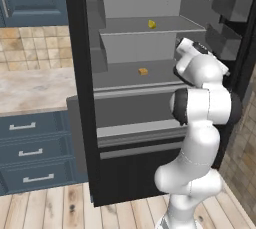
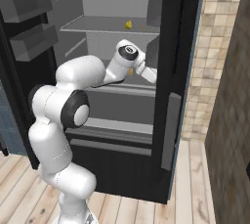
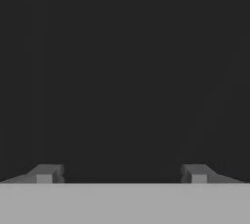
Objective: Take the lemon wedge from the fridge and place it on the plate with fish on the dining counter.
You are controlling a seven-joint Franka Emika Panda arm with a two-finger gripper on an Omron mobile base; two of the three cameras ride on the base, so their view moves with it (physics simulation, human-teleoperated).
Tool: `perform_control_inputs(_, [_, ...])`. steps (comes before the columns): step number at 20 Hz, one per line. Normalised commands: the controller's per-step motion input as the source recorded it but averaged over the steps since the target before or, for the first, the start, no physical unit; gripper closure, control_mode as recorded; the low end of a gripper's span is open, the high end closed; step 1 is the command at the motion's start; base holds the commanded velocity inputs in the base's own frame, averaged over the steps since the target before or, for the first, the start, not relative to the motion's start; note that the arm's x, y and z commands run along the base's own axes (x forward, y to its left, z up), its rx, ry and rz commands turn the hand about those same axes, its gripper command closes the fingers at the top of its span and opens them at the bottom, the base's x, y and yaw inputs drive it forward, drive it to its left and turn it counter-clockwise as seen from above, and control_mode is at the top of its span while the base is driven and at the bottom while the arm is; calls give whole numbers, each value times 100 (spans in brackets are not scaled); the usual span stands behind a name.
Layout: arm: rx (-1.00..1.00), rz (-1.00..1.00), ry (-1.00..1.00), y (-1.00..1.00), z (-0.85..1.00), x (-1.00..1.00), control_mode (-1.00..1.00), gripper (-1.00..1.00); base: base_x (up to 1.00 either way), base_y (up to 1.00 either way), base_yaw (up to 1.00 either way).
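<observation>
Open fridge [image 1: 80,98] with the arm reaching into it. No brand, label or other writing can be read on any surface.

Left base view: the black fridge stands with its doors swung wide, exposing a light grey shelved interior. The lemon wedge [image 1: 151,24], small and bright yellow, lies on the upper shelf near the middle of its width. A darker orange-yellow chunk [image 1: 143,71] lies on the shelf below, nearer the front edge. The white arm rises from the lower right and covers the right part of the lower shelf; its wrist is near the right door's grey bins [image 1: 231,4]. Left of the fridge are a beige marbled counter [image 1: 35,90] over blue drawers [image 1: 30,153], and a tan tiled wall. The floor is pale wood planks.

Right base view: the wedge [image 2: 128,24] lies on the same upper shelf, well above the wrist. The wrist points right, toward the black door edge [image 2: 178,47], and the hand's front part passes behind that edge, so the fingers cannot be made out here. A small yellow-orange patch by the wrist is too far hidden to identify.

Hand view: the gripper [image 3: 121,174] faces a flat, nearly black surface at close range; its nature cannot be told. The two fingertips [image 3: 46,174] stand far apart at the bottom corners, with nothing between them, so the claw is wide and holds nothing.
</observation>
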Motion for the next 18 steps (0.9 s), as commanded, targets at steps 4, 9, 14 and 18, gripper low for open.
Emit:
perform_control_inputs(4, [0, -21, 0, -100, -18, -92, -100, -100, 0, 0, 0])
perform_control_inputs(9, [5, 1, -8, -27, -2, -100, -100, -100, 0, 0, 0])
perform_control_inputs(14, [-2, 26, -13, 100, 0, -85, -100, -100, 0, 0, 0])
perform_control_inputs(18, [1, 41, -2, 100, -3, -38, -100, -100, 0, 0, 0])
